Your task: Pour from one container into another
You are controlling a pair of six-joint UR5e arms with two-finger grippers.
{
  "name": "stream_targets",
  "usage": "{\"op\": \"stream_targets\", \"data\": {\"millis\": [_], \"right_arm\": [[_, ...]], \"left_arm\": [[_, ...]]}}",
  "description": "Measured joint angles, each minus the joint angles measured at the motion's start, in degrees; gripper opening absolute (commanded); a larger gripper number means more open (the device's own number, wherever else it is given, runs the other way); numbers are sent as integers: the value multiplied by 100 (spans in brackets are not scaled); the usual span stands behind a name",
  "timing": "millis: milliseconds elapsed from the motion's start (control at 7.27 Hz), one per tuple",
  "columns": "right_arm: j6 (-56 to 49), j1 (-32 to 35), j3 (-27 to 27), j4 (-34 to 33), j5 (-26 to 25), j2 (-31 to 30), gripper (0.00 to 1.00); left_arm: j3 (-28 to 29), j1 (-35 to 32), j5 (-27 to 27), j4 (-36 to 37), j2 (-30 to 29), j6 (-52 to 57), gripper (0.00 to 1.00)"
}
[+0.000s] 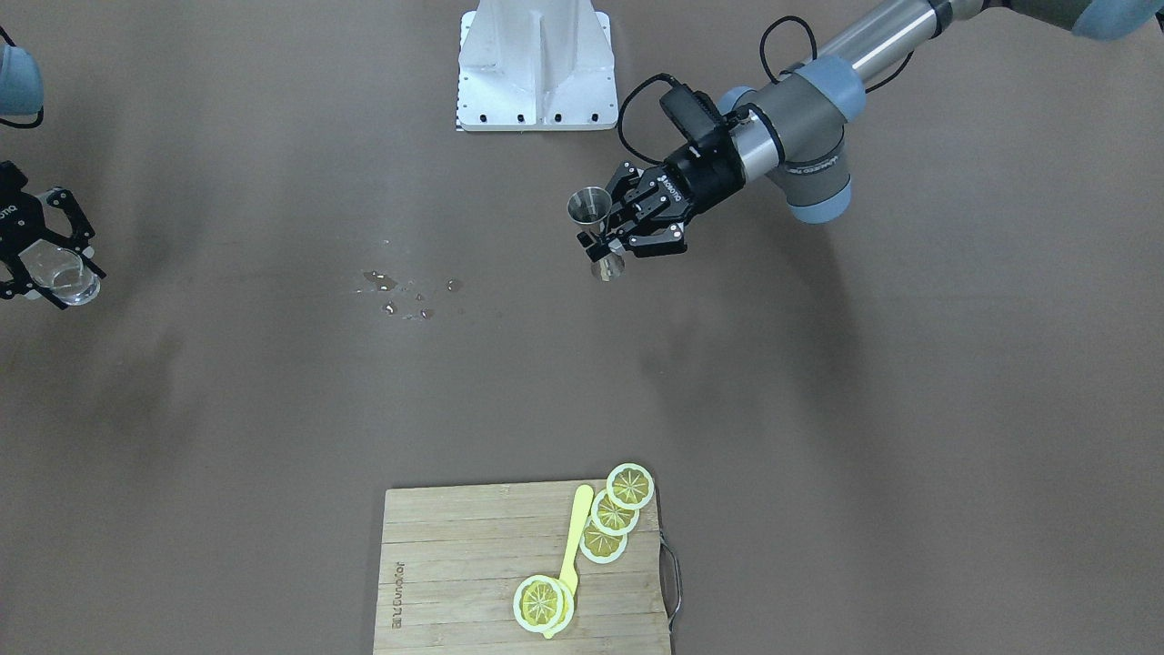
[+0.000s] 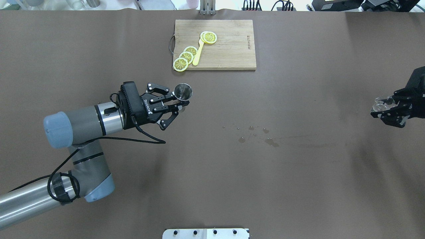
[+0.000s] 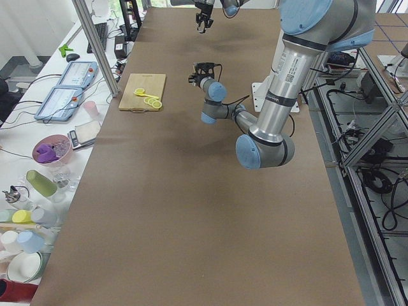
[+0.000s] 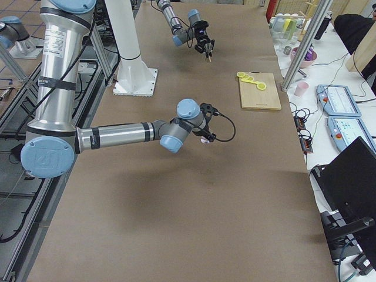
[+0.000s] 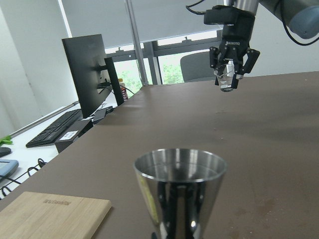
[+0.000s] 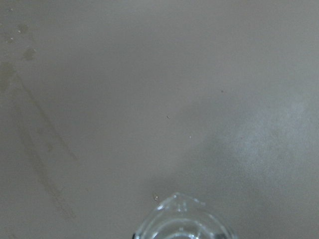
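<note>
My left gripper (image 2: 181,99) is shut on the waist of a steel jigger (image 2: 183,91), which it holds upright above the table, left of centre. In the front-facing view this jigger (image 1: 589,206) sits in the left gripper (image 1: 602,244). The left wrist view shows the jigger's open cup (image 5: 179,191) close up. Far to the right, my right gripper (image 2: 385,109) is shut on a clear glass (image 2: 381,103), held off the table. The glass (image 1: 73,282) is tilted in the right gripper (image 1: 56,273). The right wrist view shows only the glass rim (image 6: 182,221).
A wooden cutting board (image 2: 232,49) with lemon slices (image 2: 186,58) and a yellow utensil (image 2: 198,54) lies at the far edge. Spilled drops (image 2: 255,134) wet the table between the arms. The robot base (image 1: 535,68) stands at the near edge.
</note>
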Motion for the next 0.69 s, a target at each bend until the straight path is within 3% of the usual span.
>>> {"op": "stream_targets", "data": {"millis": [138,688], "right_arm": [[237,8,-344,480,59,-3,0],[357,-3,-1300,1136,-38,305,0]], "left_arm": [[-212,118,480,2,291,-126,0],[-985,478,2182,1,1192,-443,0]]}}
